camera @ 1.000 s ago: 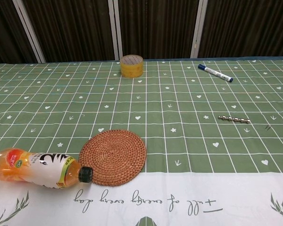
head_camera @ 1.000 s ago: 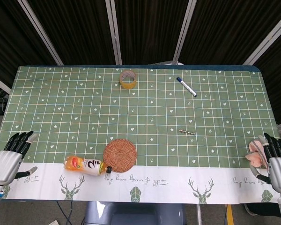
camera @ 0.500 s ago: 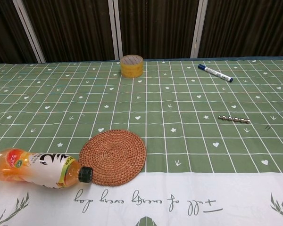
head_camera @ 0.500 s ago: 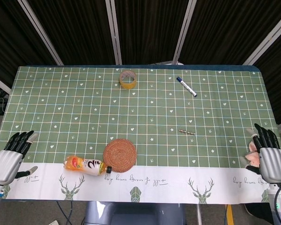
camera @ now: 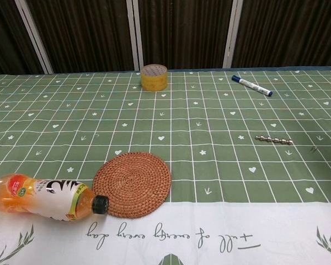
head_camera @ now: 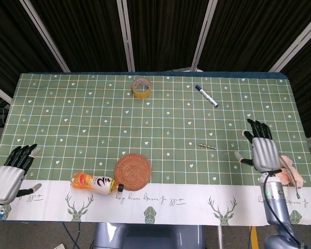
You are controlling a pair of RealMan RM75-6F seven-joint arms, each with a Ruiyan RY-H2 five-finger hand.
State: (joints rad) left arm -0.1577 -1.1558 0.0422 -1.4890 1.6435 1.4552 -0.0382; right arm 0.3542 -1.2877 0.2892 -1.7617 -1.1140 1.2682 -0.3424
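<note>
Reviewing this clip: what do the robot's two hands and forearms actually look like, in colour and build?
Both hands have silver-grey, boxy metallic backs with black fingers. The left hand shows pale fingertip pads and a thumb sticking out to the side. The right hand sits on a slim grey forearm bearing a small green light, with a thin dark cable running alongside. Only the head view shows them.

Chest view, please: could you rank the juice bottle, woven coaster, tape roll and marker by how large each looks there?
1. Juice bottle, lying nearest the camera, which enlarges it.
2. Woven coaster, close behind it in apparent size.
3. Marker and tape roll: the marker looks longer, the roll bulkier, and both lie far back, so I would not rank them.
</note>
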